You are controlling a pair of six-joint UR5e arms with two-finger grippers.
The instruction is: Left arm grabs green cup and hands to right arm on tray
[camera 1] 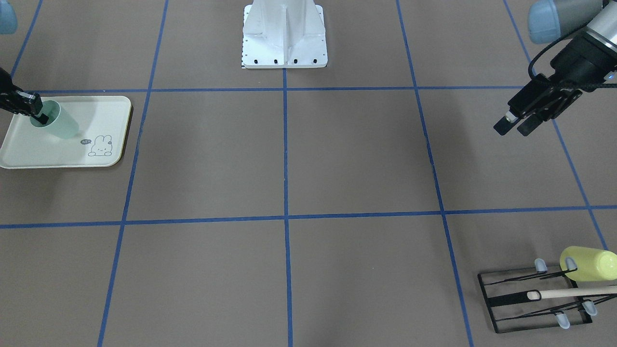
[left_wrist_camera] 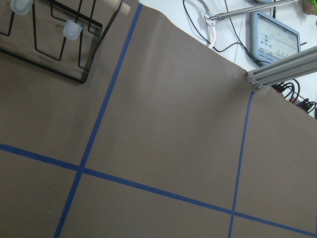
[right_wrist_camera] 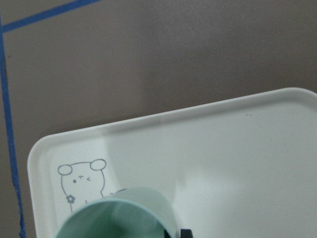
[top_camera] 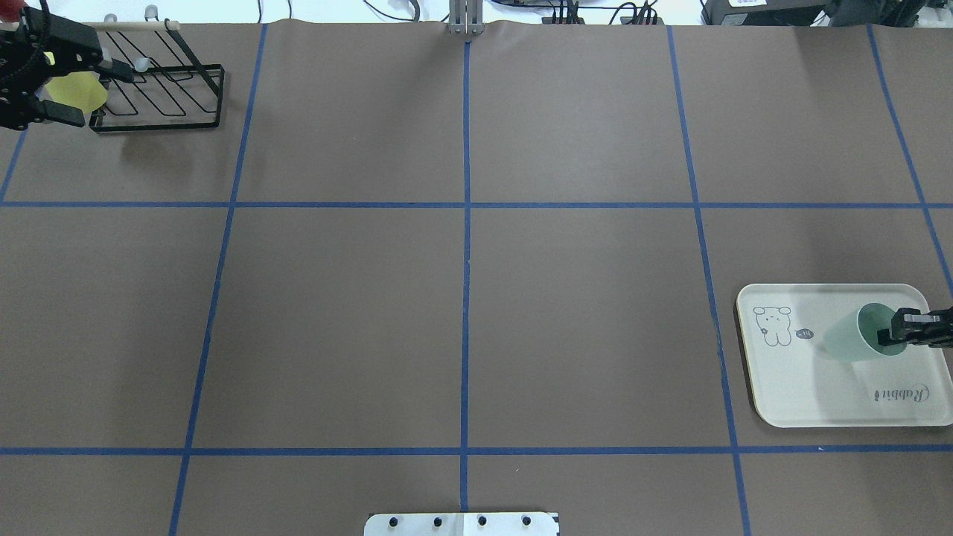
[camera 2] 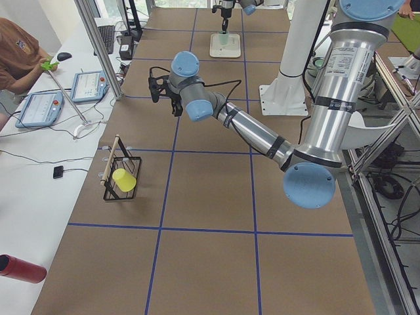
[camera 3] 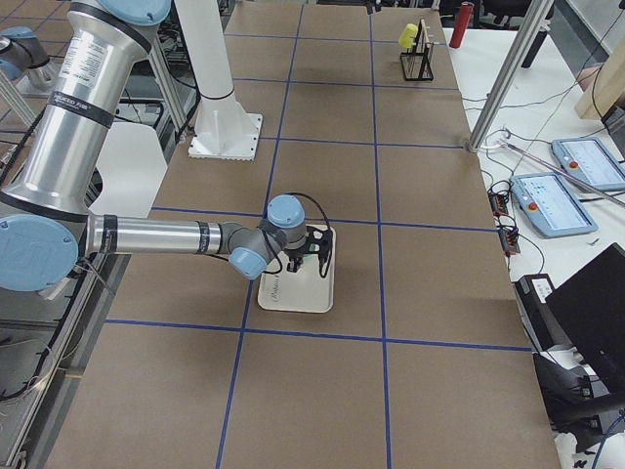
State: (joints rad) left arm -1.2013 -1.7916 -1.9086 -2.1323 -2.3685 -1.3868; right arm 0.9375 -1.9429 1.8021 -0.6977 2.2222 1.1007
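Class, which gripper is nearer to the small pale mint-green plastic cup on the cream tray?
Right. The right gripper pinches the mint-green cup's rim over the cream tray; the left gripper hangs open at the table's opposite end, near the black wire rack.

Left arm (camera 2: 249, 131) and right arm (camera 3: 156, 235): silver-grey tubes, pale blue joint caps (camera 2: 185, 64), black cables (camera 2: 226, 82) (loosely looped); left hand (camera 1: 515, 126) and right hand (camera 1: 38, 114) are black.
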